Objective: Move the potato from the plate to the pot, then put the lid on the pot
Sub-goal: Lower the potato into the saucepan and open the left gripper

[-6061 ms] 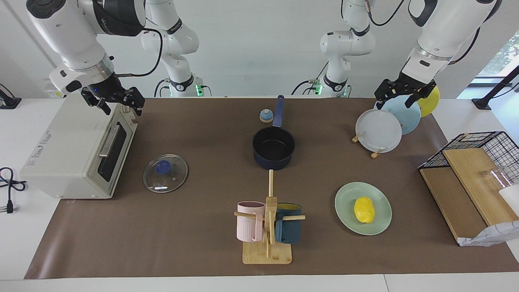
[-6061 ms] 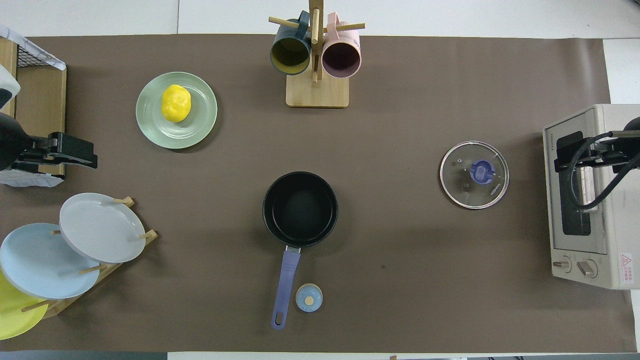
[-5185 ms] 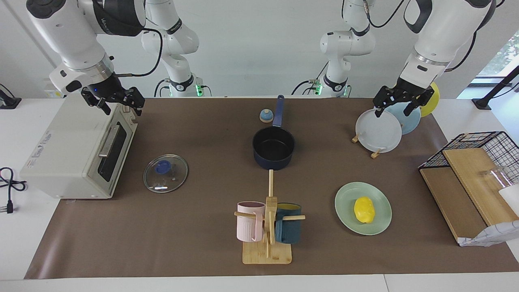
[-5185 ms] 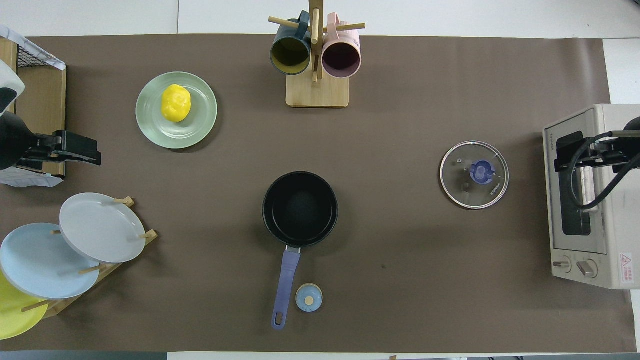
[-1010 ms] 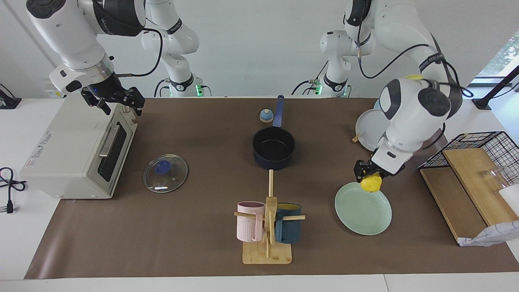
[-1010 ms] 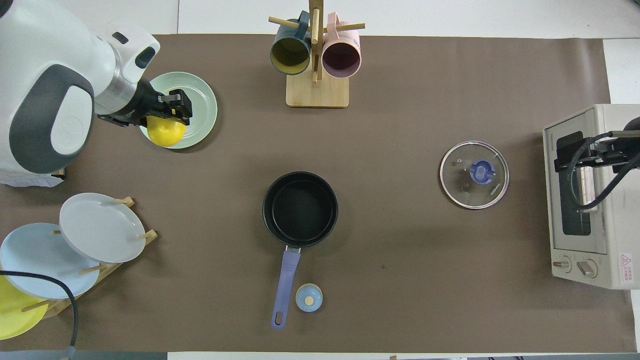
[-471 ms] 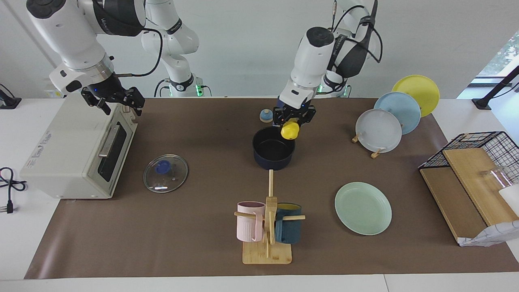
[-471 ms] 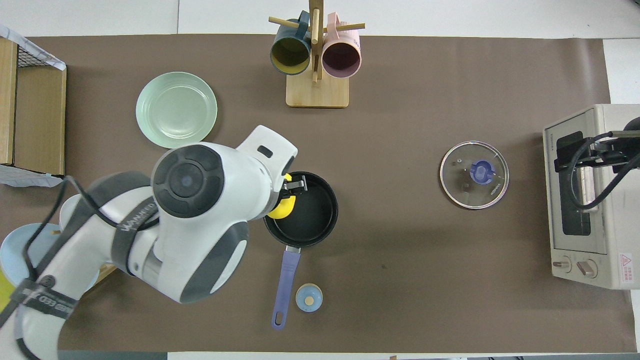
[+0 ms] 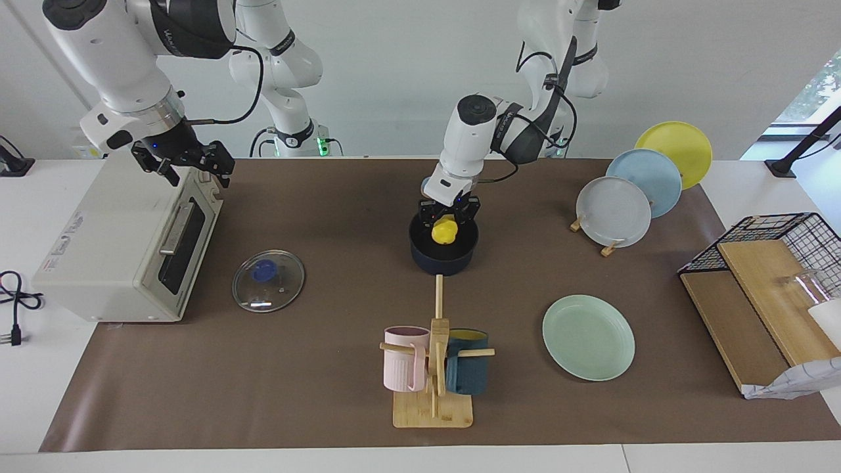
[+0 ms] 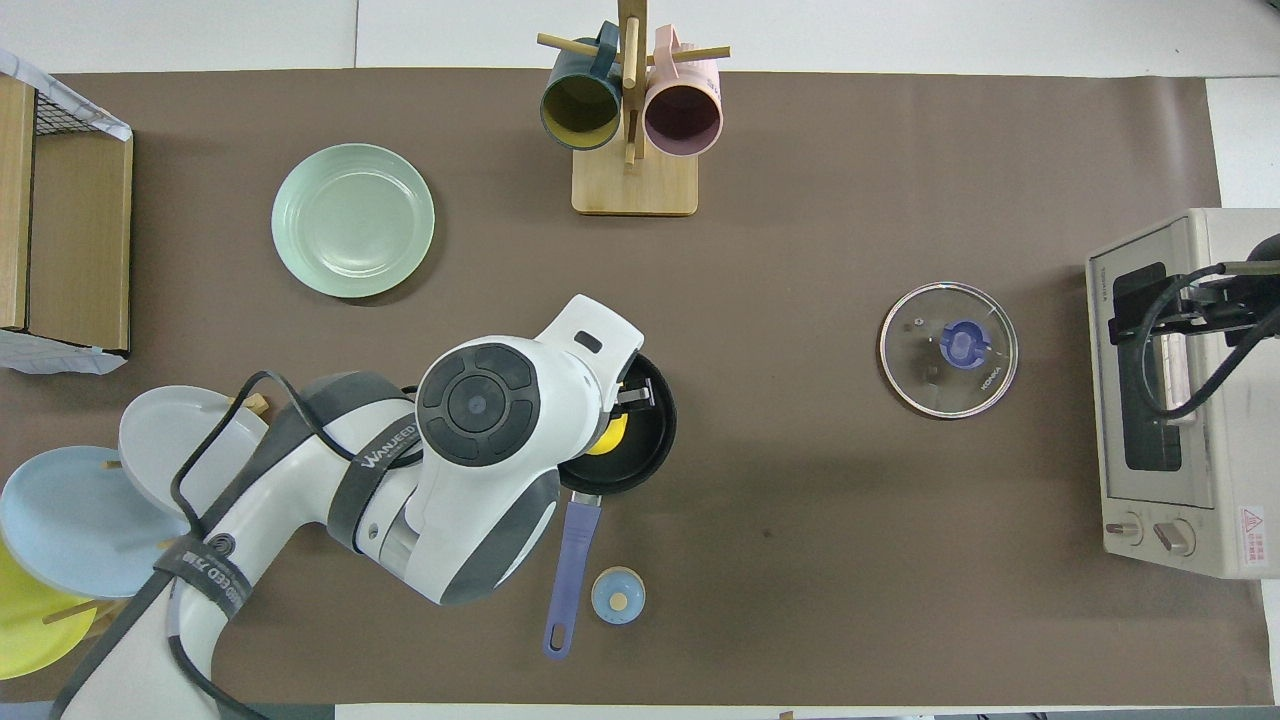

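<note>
The yellow potato hangs in the mouth of the dark blue pot, and my left gripper is shut on it from above. In the overhead view only a sliver of the potato shows under the left arm, which hides most of the pot. The mint-green plate lies bare toward the left arm's end of the table. The glass lid with its blue knob lies flat beside the toaster oven. My right gripper waits open over the oven's top.
A toaster oven stands at the right arm's end. A wooden mug rack stands farther from the robots than the pot. A small bell sits by the pot's handle. Three plates lean in a plate rack; a wire basket is beside it.
My left gripper has carried the potato from above the plate to the pot, and in the last half second lowered it from over the rim into the pot's mouth. The right arm has not moved.
</note>
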Action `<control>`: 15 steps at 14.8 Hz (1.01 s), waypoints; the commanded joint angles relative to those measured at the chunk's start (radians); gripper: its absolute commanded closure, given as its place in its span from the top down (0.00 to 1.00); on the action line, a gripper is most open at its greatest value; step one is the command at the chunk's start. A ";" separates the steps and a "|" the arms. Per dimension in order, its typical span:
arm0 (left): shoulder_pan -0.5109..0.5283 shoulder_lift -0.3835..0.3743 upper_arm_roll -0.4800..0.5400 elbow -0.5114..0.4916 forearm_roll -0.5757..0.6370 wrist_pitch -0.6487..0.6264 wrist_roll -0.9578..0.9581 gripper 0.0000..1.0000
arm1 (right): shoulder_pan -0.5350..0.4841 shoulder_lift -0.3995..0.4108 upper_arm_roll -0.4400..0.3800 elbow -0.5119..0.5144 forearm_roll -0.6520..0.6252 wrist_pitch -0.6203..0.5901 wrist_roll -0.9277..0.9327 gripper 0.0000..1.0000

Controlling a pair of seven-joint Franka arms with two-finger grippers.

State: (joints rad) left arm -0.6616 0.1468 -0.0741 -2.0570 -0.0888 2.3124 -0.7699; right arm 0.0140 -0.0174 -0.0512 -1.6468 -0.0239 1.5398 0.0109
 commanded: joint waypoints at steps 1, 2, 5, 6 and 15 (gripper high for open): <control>-0.036 -0.015 0.020 -0.064 -0.006 0.074 -0.019 0.00 | -0.019 -0.013 0.013 -0.011 0.012 0.003 0.008 1.00; -0.036 -0.003 0.020 -0.069 -0.006 0.088 -0.023 0.00 | -0.019 -0.013 0.011 -0.011 0.012 0.003 0.008 1.00; -0.036 0.022 0.022 -0.071 -0.003 0.116 -0.025 0.00 | -0.019 -0.013 0.011 -0.011 0.012 0.003 0.008 1.00; -0.038 0.028 0.022 -0.074 0.000 0.122 -0.025 0.00 | -0.019 -0.013 0.011 -0.011 0.012 0.003 0.008 1.00; -0.055 0.033 0.022 -0.124 0.003 0.182 -0.020 0.00 | -0.019 -0.013 0.011 -0.011 0.012 0.003 0.008 1.00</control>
State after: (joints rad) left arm -0.6947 0.1901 -0.0720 -2.1576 -0.0888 2.4639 -0.7816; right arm 0.0140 -0.0174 -0.0512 -1.6468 -0.0239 1.5397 0.0109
